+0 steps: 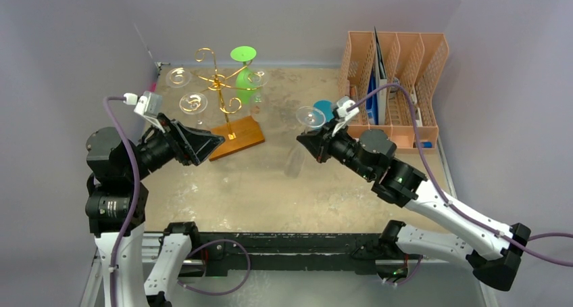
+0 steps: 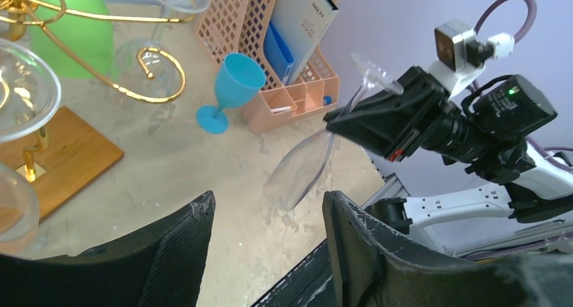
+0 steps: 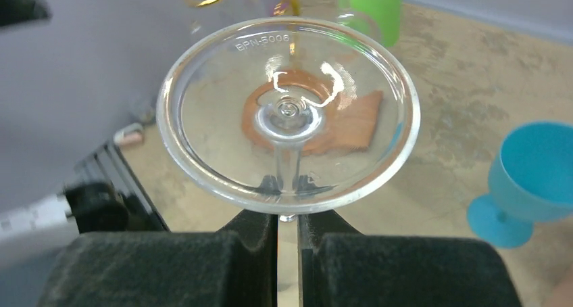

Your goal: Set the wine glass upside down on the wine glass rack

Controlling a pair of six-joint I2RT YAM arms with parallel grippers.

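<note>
Clear wine glass (image 3: 287,111) is hanging foot-up, bowl-down over the bench (image 1: 257,192), a bit right of the gold wire rack (image 1: 217,84). The right tool (image 3: 287,220) is pinched on its stem, and the left tool (image 1: 215,143) is spread apart beside the rack's wooden base.

The right jaws hold a wine glass (image 1: 310,116) foot-up — apart from the wine glass rack (image 1: 218,84).

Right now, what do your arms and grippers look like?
The left arm and right arm have black motor joints and white links. The left gripper and right gripper have black wedge-shaped fingers. A white camera sits on each wrist, fed by a purple cable. A green light glows on the right arm.
</note>
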